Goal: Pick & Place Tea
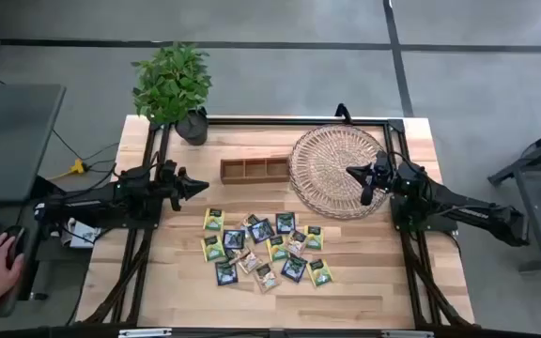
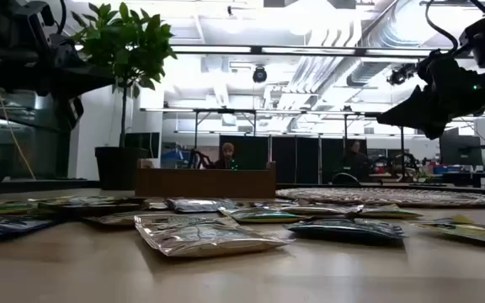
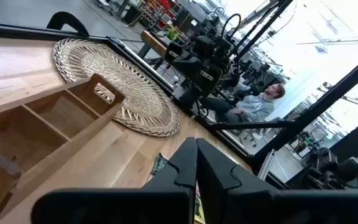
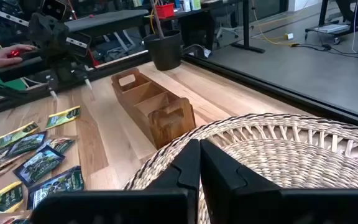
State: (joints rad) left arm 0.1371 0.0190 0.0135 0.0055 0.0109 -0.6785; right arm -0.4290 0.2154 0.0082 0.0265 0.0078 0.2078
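Small flat square tea sachets, yellow-green, navy and beige: scattered loose on the light wooden table. Left gripper: fingers together, empty, beside the narrow three-compartment wooden box. Right gripper: fingers together, empty, above the round woven wicker tray.

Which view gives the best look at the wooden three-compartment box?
The right wrist view: the wooden box shows whole, its compartments open to sight. The high view shows it small; the left wrist view crops it; the low view shows only its side.

The wooden table carries scattered tea sachets, a compartment box, wicker tray and seemingly a potted plant.
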